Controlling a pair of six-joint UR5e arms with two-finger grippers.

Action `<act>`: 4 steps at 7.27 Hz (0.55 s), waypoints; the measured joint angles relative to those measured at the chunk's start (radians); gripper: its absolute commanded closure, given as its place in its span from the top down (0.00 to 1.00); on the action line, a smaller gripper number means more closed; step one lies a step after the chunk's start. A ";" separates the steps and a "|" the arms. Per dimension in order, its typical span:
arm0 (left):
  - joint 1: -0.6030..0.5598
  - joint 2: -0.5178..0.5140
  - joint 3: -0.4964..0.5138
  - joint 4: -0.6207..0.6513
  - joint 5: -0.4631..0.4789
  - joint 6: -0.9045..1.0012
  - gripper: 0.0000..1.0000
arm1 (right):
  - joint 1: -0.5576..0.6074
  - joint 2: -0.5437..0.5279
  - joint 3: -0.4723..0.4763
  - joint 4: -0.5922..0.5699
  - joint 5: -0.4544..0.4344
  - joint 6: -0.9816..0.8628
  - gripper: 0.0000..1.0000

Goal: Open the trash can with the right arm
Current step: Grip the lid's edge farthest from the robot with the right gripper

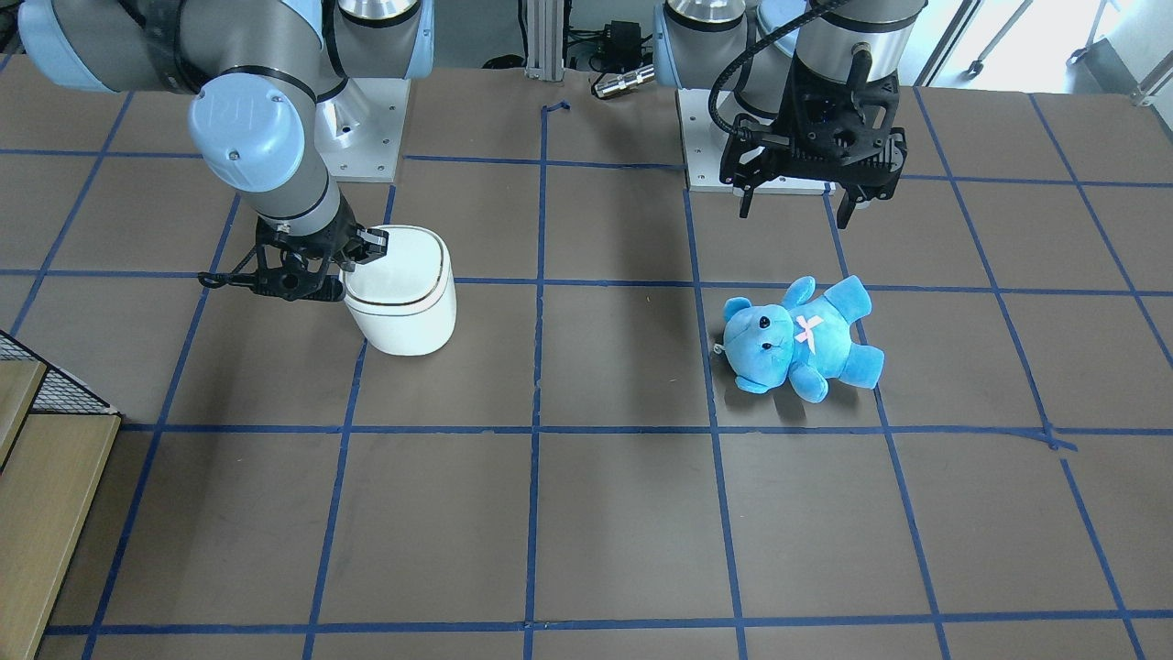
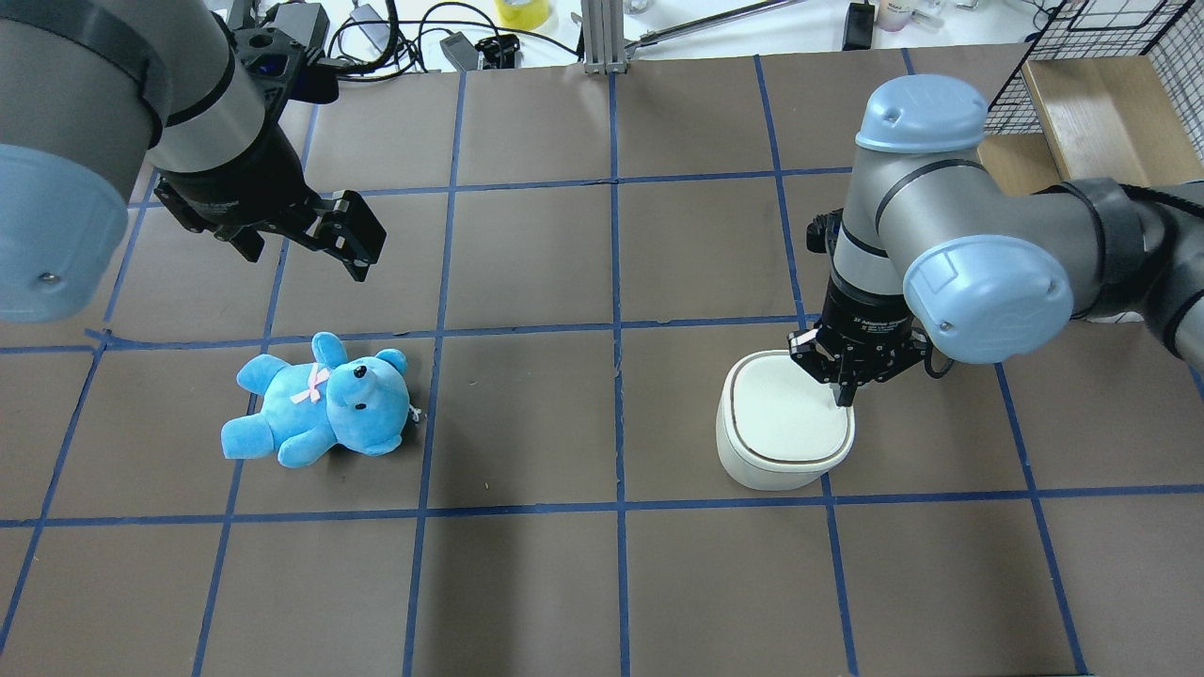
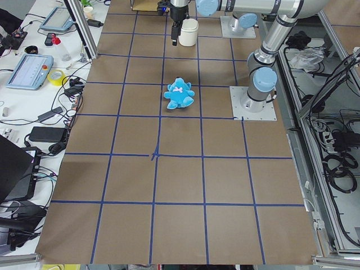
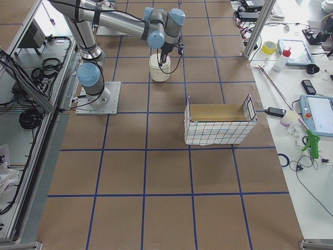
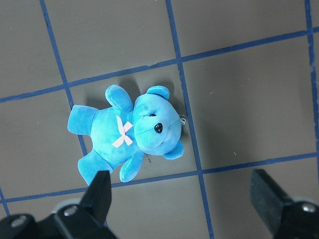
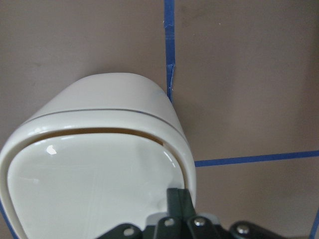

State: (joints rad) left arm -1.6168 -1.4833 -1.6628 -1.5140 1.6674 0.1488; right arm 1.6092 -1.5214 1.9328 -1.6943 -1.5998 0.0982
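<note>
The white trash can (image 2: pixel 781 432) stands on the brown table, also in the front view (image 1: pixel 408 302) and the right wrist view (image 6: pixel 99 174). My right gripper (image 2: pixel 844 395) is shut, and its joined fingertips (image 6: pixel 179 201) rest on the lid's edge nearest the arm. A thin dark gap (image 6: pixel 99 132) shows along the lid's far edge. In the front view the right gripper (image 1: pixel 368 246) sits at the can's top left. My left gripper (image 2: pixel 306 246) is open and empty, hanging above the table over the blue bear (image 2: pixel 320 400).
The blue plush bear (image 1: pixel 797 339) lies on its back, far from the can, and shows in the left wrist view (image 5: pixel 129 134). A wire basket holding a wooden box (image 2: pixel 1101 103) stands at the far right corner. Arm base plates (image 1: pixel 367 128) sit at the robot's side.
</note>
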 measured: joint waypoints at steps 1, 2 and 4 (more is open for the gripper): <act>0.000 0.000 0.000 0.000 0.000 0.000 1.00 | 0.000 0.004 0.000 -0.001 0.016 -0.002 0.00; 0.000 0.000 0.000 0.000 0.000 0.000 1.00 | 0.000 0.006 0.000 -0.003 0.025 -0.003 0.00; 0.000 0.000 0.000 0.000 0.000 0.000 1.00 | 0.000 0.007 0.000 -0.005 0.028 -0.004 0.00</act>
State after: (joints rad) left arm -1.6168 -1.4833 -1.6628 -1.5140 1.6674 0.1488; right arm 1.6092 -1.5143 1.9326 -1.6996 -1.5719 0.0942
